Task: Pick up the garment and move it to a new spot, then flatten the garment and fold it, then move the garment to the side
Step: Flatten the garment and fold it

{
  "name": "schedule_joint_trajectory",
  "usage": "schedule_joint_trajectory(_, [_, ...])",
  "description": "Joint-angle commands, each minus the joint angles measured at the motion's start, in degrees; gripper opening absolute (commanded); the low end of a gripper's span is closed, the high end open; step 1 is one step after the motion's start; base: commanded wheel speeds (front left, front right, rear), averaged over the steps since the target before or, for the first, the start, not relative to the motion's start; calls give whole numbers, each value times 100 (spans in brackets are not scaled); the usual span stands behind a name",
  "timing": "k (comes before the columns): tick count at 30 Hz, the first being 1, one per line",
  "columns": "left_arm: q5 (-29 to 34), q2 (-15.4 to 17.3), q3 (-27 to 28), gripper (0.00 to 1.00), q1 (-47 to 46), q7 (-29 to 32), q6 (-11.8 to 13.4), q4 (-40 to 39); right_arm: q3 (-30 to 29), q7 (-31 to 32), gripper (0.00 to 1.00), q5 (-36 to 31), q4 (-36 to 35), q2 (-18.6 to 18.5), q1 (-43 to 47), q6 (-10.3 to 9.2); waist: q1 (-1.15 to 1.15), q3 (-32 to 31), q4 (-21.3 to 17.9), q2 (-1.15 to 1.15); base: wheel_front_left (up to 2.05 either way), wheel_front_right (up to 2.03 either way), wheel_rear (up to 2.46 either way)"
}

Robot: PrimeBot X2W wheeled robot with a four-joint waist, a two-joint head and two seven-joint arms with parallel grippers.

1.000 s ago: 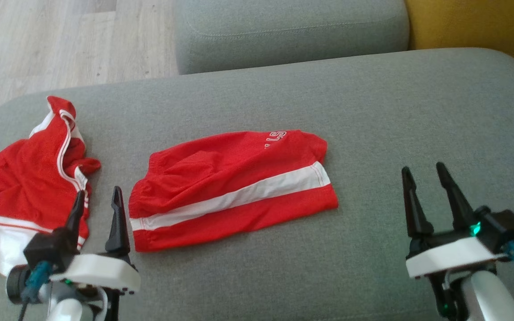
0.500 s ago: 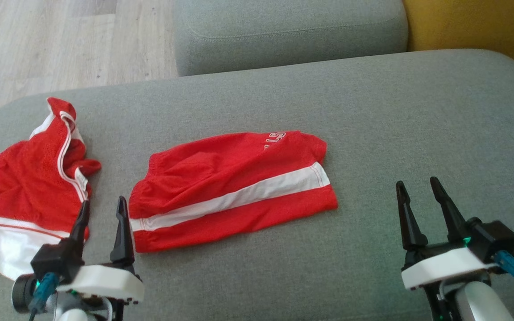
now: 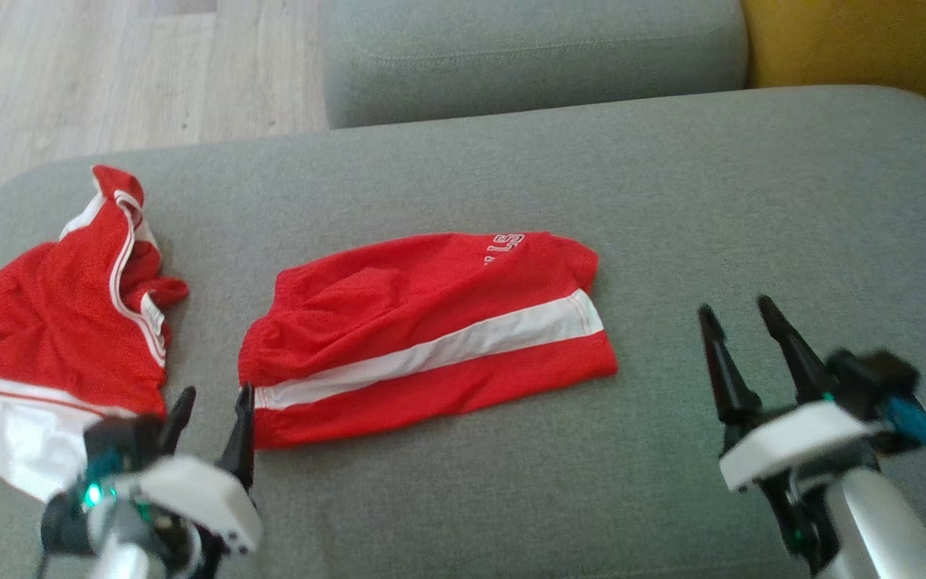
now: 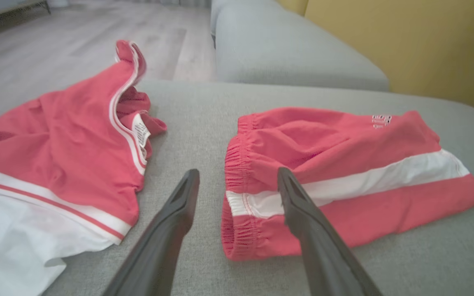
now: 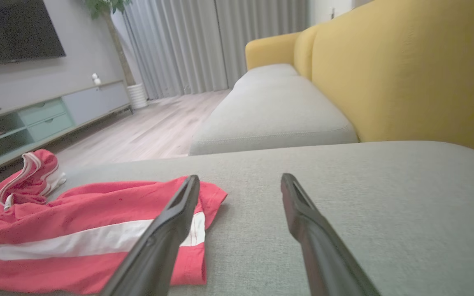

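Note:
Red shorts with a white stripe (image 3: 431,338) lie folded flat in the middle of the grey cushion (image 3: 672,201). A crumpled red and white shirt (image 3: 53,322) lies at the cushion's left end. My left gripper (image 3: 216,391) is open and empty, hovering near the gap between the shirt and the shorts' waistband. The left wrist view has the left gripper (image 4: 238,172) at the elastic waistband of the shorts (image 4: 344,148), with the shirt (image 4: 64,139) to the left. My right gripper (image 3: 735,306) is open and empty over bare cushion, right of the shorts. The right gripper (image 5: 241,177) points past the shorts (image 5: 76,213).
A second grey cushion (image 3: 527,56) sits behind, with the yellow backrest (image 3: 857,40) at the far right. Wooden floor (image 3: 109,72) lies beyond the cushion's left and far-left edge. A low cabinet (image 5: 35,119) stands across the room.
My left gripper has drawn back and down toward the near edge, shifting slightly right. The right gripper has drifted a little left. The camera shifted slightly; the garments lie as before.

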Motion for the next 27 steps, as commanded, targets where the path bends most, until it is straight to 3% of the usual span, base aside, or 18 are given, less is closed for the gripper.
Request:
schedule_joint_trajectory(1, [-105,262,185,100,-623,494,-115,-199,302,288,100,129,-103,-184,-489,44,0,84,60,0,0,0,0])
schedule_joint_trajectory(8, [-485,696,27,100,-1363,2489,-470,-122,1016,1568,100,874,404,-571,-1260,44,0,369,240,0,0,0,0])
schedule_joint_trajectory(14, [-894,867,-150,100,-1913,3660,-771,9,1566,2702,100,1760,1086,-701,-1957,44,0,615,398,0,0,0,0])
schedule_joint_trajectory(23, [-1322,831,-353,100,-2392,4284,-937,322,1920,3748,100,2257,1833,-793,-2716,44,0,874,603,0,0,0,0])
schedule_joint_trajectory(27, [-1370,831,-464,100,-2580,4377,-973,514,2042,3836,100,2329,1913,-782,-2923,44,0,978,639,0,0,0,0])
